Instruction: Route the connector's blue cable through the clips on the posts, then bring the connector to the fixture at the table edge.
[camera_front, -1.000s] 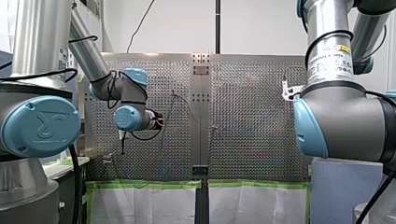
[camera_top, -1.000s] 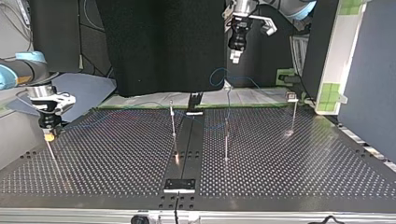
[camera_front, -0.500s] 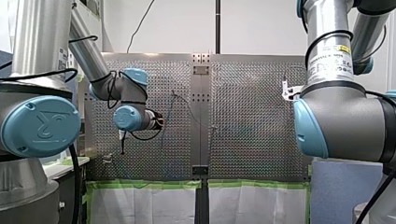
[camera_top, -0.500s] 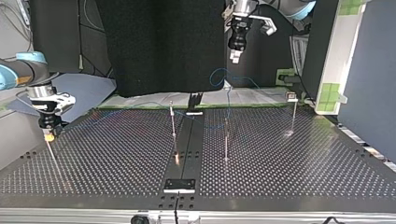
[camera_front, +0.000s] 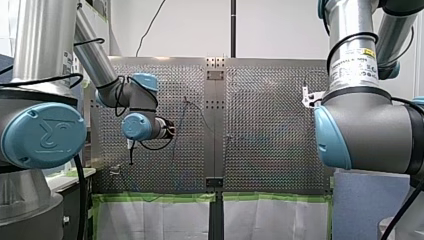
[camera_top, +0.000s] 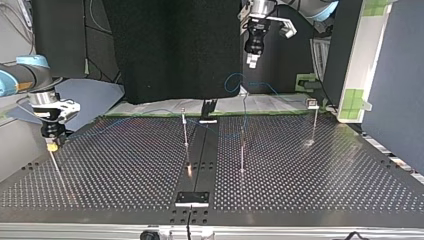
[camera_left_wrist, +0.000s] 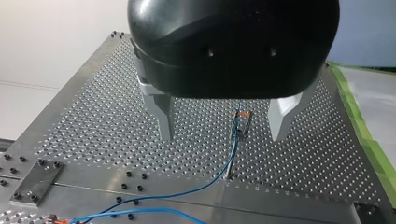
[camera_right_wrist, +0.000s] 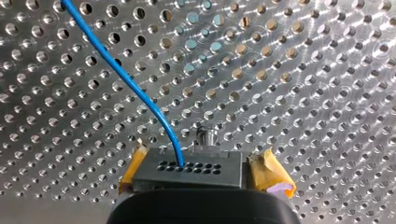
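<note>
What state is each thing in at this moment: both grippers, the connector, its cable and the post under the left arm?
Left gripper: open, holding nothing, above a post.
Right gripper: shut on the connector.
Connector: clamped between yellow pads, held above the table.
Blue cable: plugged into the connector, curving away from it.
Post under the left gripper: upright, blue cable reaching its clip.

We count four thin posts standing on one bench, one blue cable, one connector, and two tools: our left tool and our right tool.
</note>
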